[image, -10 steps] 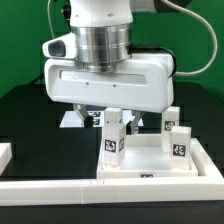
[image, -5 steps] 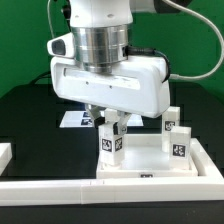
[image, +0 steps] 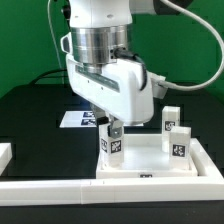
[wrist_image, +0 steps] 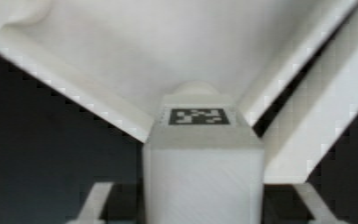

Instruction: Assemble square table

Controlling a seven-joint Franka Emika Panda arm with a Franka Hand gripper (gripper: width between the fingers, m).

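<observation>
The white square table top (image: 150, 163) lies as a shallow tray at the front of the exterior view. One white leg (image: 112, 146) with a tag stands upright at its corner on the exterior view's left. My gripper (image: 111, 128) comes down on that leg from above and is shut on its upper part, with the hand turned at an angle. In the wrist view the leg (wrist_image: 201, 150) fills the middle between my fingers (wrist_image: 98, 200), with the gripper (wrist_image: 202, 208) around it and the table top (wrist_image: 140, 50) beyond. Two more legs (image: 172, 118) (image: 180, 141) stand at the exterior view's right.
The marker board (image: 78, 118) lies flat on the black table behind the leg. A long low white wall (image: 60, 186) runs along the front edge. A green backdrop stands behind.
The jaws have closed from wide open onto the leg. The hand has since turned about its vertical axis while staying over the same corner.
</observation>
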